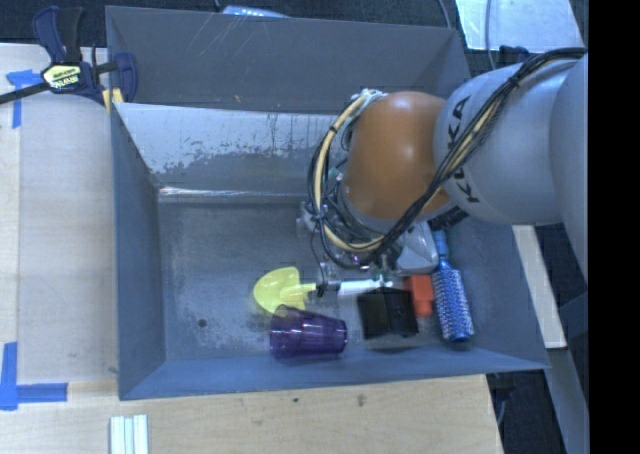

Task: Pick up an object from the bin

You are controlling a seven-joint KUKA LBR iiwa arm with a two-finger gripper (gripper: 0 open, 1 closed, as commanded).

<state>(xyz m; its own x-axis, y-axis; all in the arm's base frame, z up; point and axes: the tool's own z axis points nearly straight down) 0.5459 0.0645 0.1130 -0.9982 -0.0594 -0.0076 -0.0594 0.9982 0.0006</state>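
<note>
Bin (140, 242): grey metal, its floor bare except for a small cluster toward 5 o'clock, near the front wall.
Arm: comes in from 3 o'clock; its orange cover (395, 157) and looped cables (335, 212) hang over the middle of the floor.
Gripper (328, 289): low over the floor, at the left end of the cluster.
Grip state: I cannot tell whether it is open or closed, because the wrist and cables hide the tips.
Likeliest thing to pick: yellow scoop-shaped piece (280, 290), at 9 o'clock from the gripper, touching it or just beside it. I cannot see that it is held.
Purple cup (308, 334): on its side at 6 o'clock from the gripper, touching or just below the yellow piece.
Black block (388, 314): at 4 o'clock from the gripper, near it.
Orange piece (421, 294) and blue brush (453, 304): at 3 o'clock, beyond the block.
Risk, shallow hold: the gripper seems to meet the yellow piece at its edge, so a grip there could slip as it lifts.
Risk, nudging: the cup lies on its round side, and a push from the gripper or the yellow piece could roll it.
Risk, double catch: the things crowd together, so a wide closing could pinch the cup rim or the block too.
</note>
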